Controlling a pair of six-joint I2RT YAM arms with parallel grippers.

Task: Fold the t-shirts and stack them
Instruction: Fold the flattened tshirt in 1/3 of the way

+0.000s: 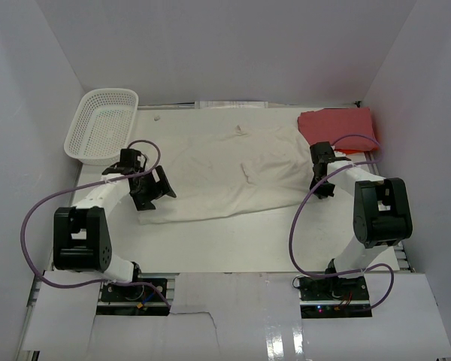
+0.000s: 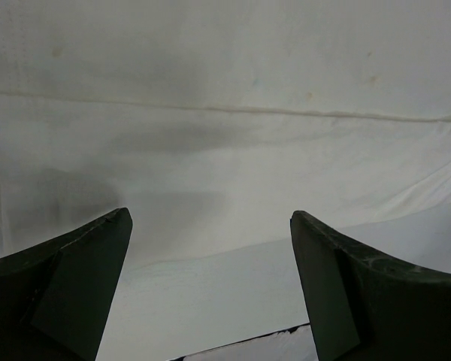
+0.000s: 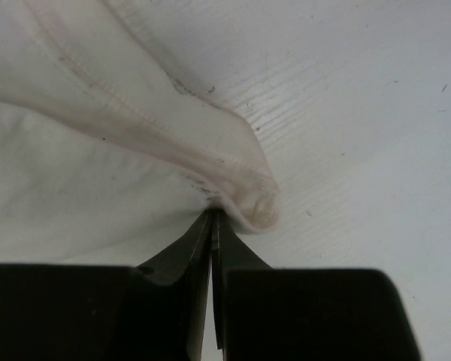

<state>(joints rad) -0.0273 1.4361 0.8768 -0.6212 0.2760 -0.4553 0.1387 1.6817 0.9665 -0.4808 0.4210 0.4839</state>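
Note:
A cream-white t-shirt point(image 1: 225, 177) lies spread across the middle of the table, wrinkled near its centre. A folded red t-shirt point(image 1: 338, 124) rests at the back right. My left gripper point(image 1: 159, 194) hangs over the white shirt's left end, jaws wide apart with nothing between them; the left wrist view shows its fingers point(image 2: 83, 278) above flat cloth point(image 2: 225, 135). My right gripper point(image 1: 321, 186) is at the shirt's right edge, shut on a hemmed fold of the white t-shirt point(image 3: 240, 188), pinched right at the fingertips point(image 3: 212, 214).
A white plastic mesh basket point(image 1: 101, 124) stands at the back left. White walls close in the table on three sides. Purple cables loop from both arms. Bare white table point(image 1: 233, 241) lies in front of the shirt.

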